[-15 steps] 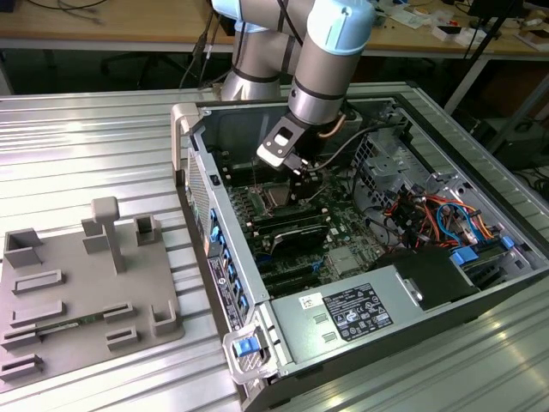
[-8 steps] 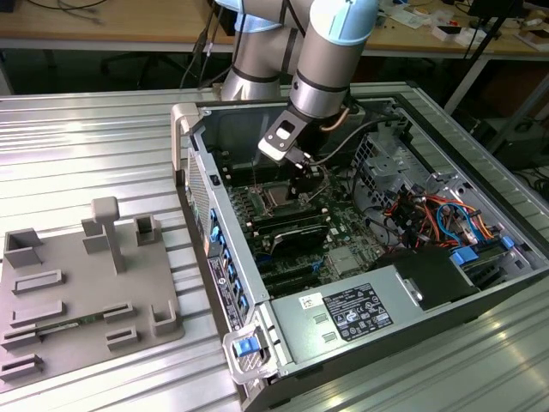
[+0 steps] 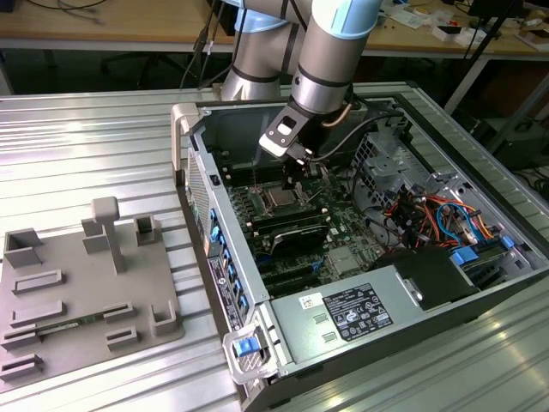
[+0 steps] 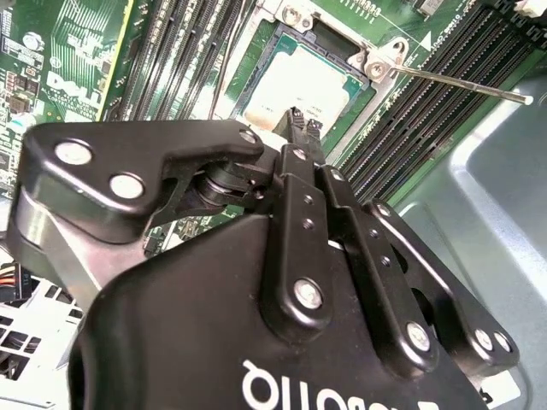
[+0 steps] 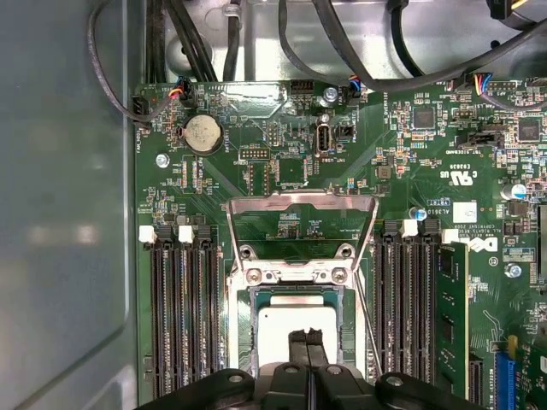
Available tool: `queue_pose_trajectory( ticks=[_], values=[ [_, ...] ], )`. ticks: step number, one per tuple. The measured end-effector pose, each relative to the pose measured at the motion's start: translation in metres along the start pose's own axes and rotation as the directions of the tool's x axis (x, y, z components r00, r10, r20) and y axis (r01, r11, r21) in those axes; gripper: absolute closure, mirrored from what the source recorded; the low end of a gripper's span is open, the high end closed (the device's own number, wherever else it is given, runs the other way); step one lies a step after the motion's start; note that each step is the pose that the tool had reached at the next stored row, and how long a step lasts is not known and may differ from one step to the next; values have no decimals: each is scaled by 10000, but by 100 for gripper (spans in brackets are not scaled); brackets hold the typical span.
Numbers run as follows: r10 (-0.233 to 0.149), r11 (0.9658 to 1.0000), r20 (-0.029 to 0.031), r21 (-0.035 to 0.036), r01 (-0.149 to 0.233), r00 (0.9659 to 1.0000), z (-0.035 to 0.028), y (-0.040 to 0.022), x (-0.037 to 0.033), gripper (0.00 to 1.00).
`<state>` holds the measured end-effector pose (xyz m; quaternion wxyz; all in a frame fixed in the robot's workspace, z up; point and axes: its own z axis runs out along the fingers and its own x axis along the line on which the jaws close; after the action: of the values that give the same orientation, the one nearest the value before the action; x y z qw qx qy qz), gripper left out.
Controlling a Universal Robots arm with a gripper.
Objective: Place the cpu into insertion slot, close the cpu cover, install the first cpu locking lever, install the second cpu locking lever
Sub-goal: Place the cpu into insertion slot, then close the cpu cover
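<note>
The cpu (image 5: 286,329) lies flat in the insertion slot (image 5: 246,329), its silver top showing in both wrist views (image 4: 299,85). The cpu cover (image 5: 299,199), a thin silver frame, is swung open away from the slot on its hinge. My gripper (image 5: 306,346) hangs just above the near edge of the cpu with its black fingertips (image 4: 295,115) shut together and nothing between them. A thin locking lever (image 4: 461,83) sticks out unlatched beside the slot (image 5: 366,320). In the exterior view, the gripper (image 3: 292,170) reaches down into the open computer case over the slot (image 3: 281,199).
Long black memory slots (image 5: 184,316) flank the slot on both sides, one holding a green memory stick (image 5: 451,316). Black cables (image 5: 342,51) run along the board's far edge. The case wall (image 3: 206,189), a labelled grey box (image 3: 356,311) and a grey fixture plate (image 3: 81,292) surround the work area.
</note>
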<state>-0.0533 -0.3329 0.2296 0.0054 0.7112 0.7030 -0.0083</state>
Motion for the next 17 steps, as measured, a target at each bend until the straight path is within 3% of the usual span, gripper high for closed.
queue_pose_trajectory(
  ticks=[17],
  values=[
    [-1, 10000, -4, -1, 1, 10000, -29, 1, 0, 89]
  ],
)
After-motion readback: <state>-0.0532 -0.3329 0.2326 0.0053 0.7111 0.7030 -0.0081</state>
